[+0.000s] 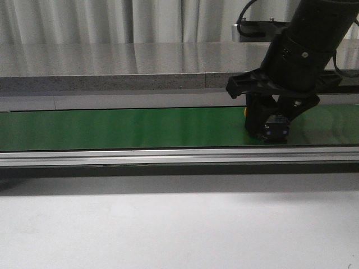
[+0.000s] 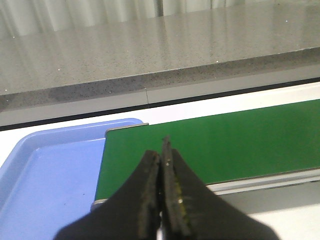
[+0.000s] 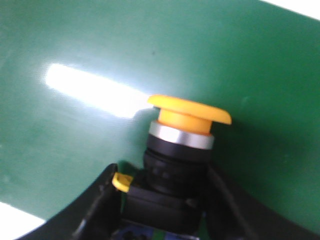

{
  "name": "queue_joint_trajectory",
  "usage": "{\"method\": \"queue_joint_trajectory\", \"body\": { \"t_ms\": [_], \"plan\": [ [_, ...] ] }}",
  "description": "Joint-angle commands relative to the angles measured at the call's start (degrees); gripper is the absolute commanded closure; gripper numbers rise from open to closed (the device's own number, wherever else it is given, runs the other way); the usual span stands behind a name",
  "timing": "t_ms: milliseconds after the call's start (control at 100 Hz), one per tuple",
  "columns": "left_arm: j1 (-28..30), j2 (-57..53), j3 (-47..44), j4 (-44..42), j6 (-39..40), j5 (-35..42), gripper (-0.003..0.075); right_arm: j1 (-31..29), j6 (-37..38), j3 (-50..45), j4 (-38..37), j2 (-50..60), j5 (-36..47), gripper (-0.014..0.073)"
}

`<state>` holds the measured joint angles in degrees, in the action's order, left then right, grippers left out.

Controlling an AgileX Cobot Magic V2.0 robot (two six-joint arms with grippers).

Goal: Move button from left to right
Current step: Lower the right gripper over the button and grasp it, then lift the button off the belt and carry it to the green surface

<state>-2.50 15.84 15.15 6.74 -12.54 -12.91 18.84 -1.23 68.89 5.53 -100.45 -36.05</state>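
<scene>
Presently had right gripper (image 1: 269, 128) clamped on button (image 3: 182, 150) body, cap clear, on green belt (image 1: 123, 128) near right edge; left gripper (image 2: 163, 175) closed, empty.

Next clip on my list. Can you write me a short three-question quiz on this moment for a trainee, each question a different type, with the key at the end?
1. True or false: the left gripper is shut on the button.
2. Multiple choice: the surface under the button is A) a blue tray B) the green belt C) the grey counter.
3. Fill in: the right gripper has its fingers on either side of the button's ____ body.

Key: 1. False; the left gripper is shut on nothing, near the blue tray. 2. B. 3. black.
</scene>
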Motion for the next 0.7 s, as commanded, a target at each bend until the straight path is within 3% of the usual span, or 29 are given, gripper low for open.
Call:
{"method": "queue_joint_trajectory", "body": {
  "t_ms": [0, 330, 690],
  "plan": [
    [-0.5, 0.6, 1.7, 0.7, 0.1, 4.8, 0.0739, 0.0, -0.4, 3.9, -0.3, 2.4, -1.8, 0.0403],
    [-0.5, 0.6, 1.7, 0.7, 0.1, 4.8, 0.0739, -3.6, -0.4, 14.3, -8.6, 4.8, -11.9, 0.0403],
    [-0.5, 0.6, 1.7, 0.7, 0.1, 4.8, 0.0739, -23.7, -2.5, 14.5, -13.5, 9.6, -11.4, 0.0403]
  ]
}}
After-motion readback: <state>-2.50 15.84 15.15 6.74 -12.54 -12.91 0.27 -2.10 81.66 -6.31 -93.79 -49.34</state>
